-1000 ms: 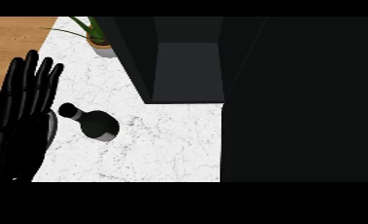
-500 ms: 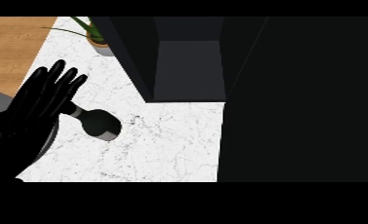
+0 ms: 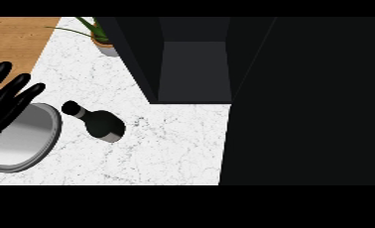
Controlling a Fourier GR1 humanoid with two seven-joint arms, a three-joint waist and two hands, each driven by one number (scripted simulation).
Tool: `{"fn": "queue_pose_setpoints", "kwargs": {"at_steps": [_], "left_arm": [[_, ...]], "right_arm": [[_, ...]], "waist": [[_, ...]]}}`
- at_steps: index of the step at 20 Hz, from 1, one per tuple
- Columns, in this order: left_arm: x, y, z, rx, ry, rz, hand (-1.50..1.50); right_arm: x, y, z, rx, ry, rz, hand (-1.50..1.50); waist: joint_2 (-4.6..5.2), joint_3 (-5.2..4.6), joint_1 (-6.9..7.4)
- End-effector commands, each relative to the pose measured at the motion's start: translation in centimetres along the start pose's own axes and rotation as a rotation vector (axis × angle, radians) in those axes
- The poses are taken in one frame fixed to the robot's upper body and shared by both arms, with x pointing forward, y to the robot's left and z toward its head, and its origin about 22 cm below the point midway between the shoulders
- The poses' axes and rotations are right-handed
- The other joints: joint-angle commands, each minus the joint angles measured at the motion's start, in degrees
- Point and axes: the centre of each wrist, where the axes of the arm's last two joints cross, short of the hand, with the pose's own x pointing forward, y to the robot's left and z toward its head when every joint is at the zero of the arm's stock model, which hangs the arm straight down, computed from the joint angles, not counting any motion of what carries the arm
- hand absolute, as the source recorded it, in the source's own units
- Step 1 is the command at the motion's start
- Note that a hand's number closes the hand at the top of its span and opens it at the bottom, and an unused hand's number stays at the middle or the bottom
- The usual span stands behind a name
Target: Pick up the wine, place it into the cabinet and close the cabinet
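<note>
Overhead, the dark cabinet stands open on the white marble desk. At the left edge lies a round silver plate, and above it the left hand has its fingers straight and spread, holding nothing. Just right of the plate stands the dark wine bottle, apart from the hand. A potted plant sits behind.

Bare marble counter between wine bottle and open cabinet; grey plate just left of bottle; plant behind.
</note>
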Motion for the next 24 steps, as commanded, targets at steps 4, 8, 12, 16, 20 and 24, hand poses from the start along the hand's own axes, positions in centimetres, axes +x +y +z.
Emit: {"fn": "queue_pose_setpoints", "kwargs": {"at_steps": [4, 8, 12, 16, 20, 24], "left_arm": [[2.9, -1.3, -1.0, 0.009, 0.027, 0.017, -1.50], [3.0, 0.9, 1.5, 0.036, 0.062, 0.015, -1.50], [3.9, -0.2, 0.6, 0.051, 0.050, -0.001, -1.50], [1.9, -0.6, 0.2, 0.060, 0.083, -0.016, -1.50], [1.5, 0.7, 0.4, 0.096, 0.088, -0.016, -1.50], [1.1, 0.8, -0.2, 0.097, 0.104, -0.027, -1.50]], "right_arm": [[2.0, 3.3, 0.3, 0.000, -0.016, -0.041, -1.50], [4.1, 2.6, 1.3, -0.001, -0.008, -0.031, -1.50], [5.0, 2.6, 2.2, -0.010, 0.010, -0.027, -1.50], [4.8, 3.1, 1.6, 0.010, -0.015, -0.021, -1.50], [5.4, 3.3, 2.2, 0.002, 0.007, -0.060, -1.50], [5.5, 3.3, 1.1, -0.010, 0.001, -0.039, -1.50]], "waist": [[0.05, 0.03, -0.07], [0.02, -0.03, 0.00], [-0.07, -0.02, -0.26], [-0.04, -0.03, -0.47], [-0.07, -0.04, -0.90], [0.00, -0.04, -0.71]]}}
